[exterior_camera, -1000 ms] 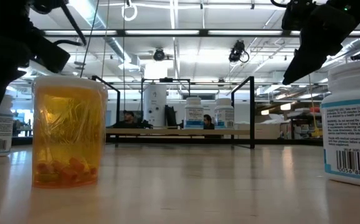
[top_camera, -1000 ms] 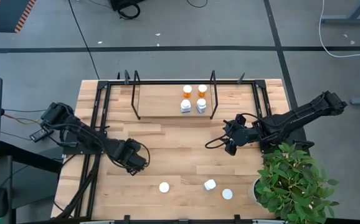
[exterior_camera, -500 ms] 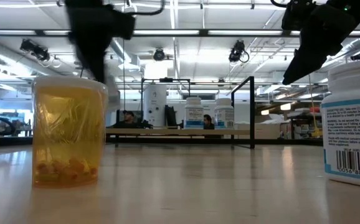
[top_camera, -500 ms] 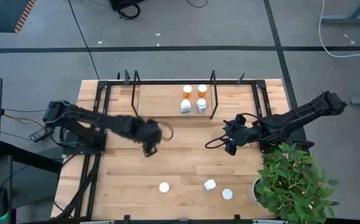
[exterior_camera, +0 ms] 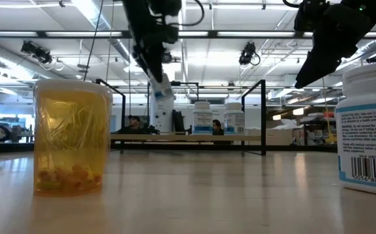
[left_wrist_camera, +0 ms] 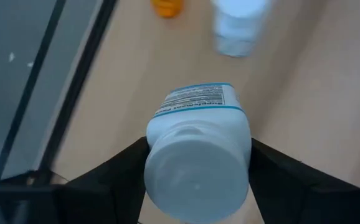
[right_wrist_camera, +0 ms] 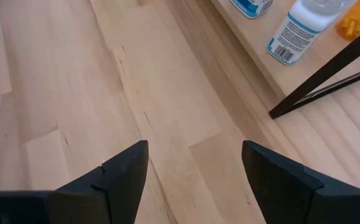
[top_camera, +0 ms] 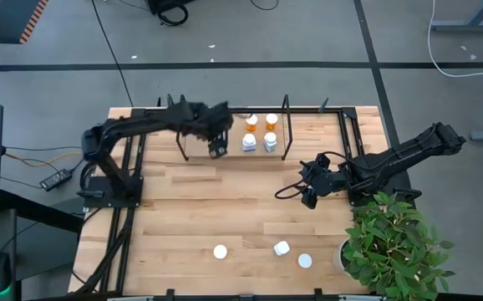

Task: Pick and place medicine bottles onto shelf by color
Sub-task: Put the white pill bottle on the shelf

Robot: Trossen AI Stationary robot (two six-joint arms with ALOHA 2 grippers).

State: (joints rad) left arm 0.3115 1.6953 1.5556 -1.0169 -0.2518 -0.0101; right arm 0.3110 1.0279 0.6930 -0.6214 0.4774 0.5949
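My left gripper (top_camera: 218, 147) hangs over the shelf (top_camera: 200, 140), a light board with a black wire frame (top_camera: 181, 127) at each short end, and is shut on a white medicine bottle (left_wrist_camera: 195, 106). Two orange bottles (top_camera: 251, 122) and two white ones (top_camera: 249, 143) stand on the shelf's right part. Three more bottles (top_camera: 282, 248) stand by the table's near edge; the low view shows an orange one (exterior_camera: 69, 136) and a white one (exterior_camera: 369, 123) close up. My right gripper (top_camera: 308, 191) is open, above the table right of the shelf. My left gripper pinches the white bottle at its cap end (left_wrist_camera: 167, 146), one finger (left_wrist_camera: 121, 171) on each side, coming from above. The bottle is lifted clear. It hangs tilted below the fingers (exterior_camera: 162, 89), with its base pointing down at the shelf board.
A potted green plant (top_camera: 396, 242) stands at the table's near right corner. Black frame rails (top_camera: 129, 159) run along the table's left side and far edge. Bare tabletop lies between the shelf and the three near bottles.
My left gripper has swung from the table's near left area up, toward the far edge and to the right, ending above the shelf. The white bottle has travelled with it, lifted clear of the table.
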